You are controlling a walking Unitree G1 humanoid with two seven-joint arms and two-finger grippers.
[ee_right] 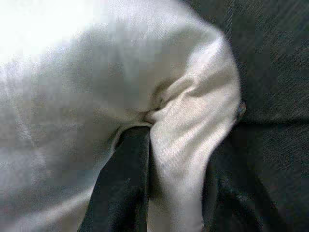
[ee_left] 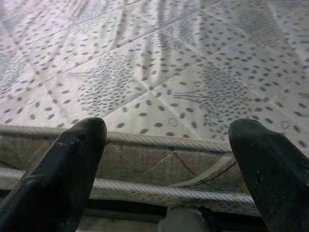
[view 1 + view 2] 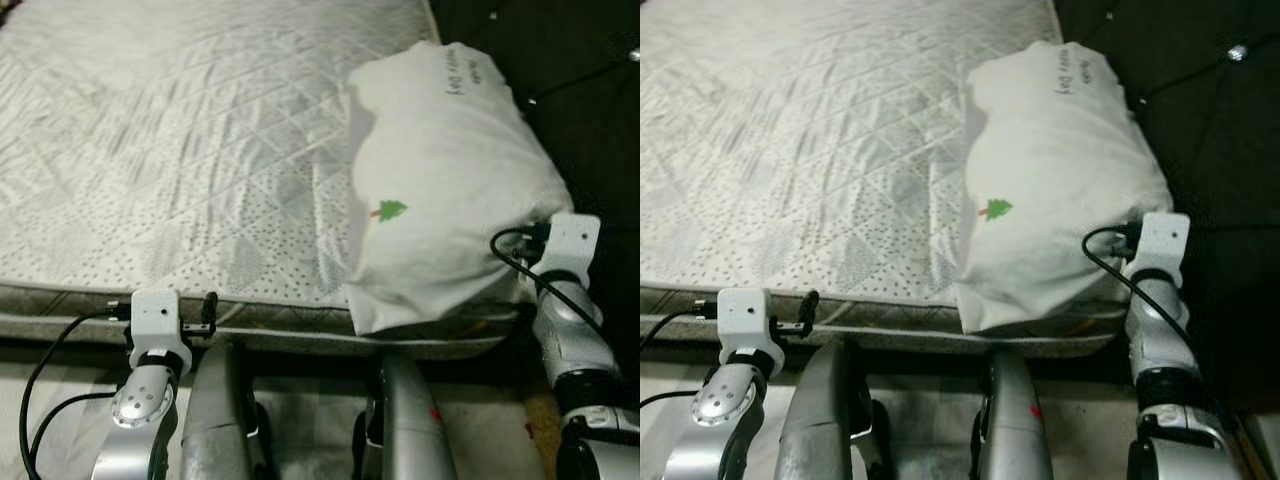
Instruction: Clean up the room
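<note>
Right wrist view: right gripper [image 1: 166,145] fingers pinch a fold of the white tree-printed pillow [image 3: 440,180], lying on the quilted grey-patterned mattress [image 3: 180,150] corner. Left gripper [image 2: 169,159], fingers spread, faces the mattress edge.

Handwritten-style dark lettering on the white pillow [image 3: 450,180], near its far end by the dark headboard [image 3: 560,60]: two short lines, the last word looking like "Day", the rest too small to read. Lower on the same pillow, a small green tree sign [image 3: 390,210] with a red-brown trunk, no words beside it. Nothing readable on the dotted, quilted mattress [image 3: 180,150]. Nothing readable on the robot's arms either.
</note>
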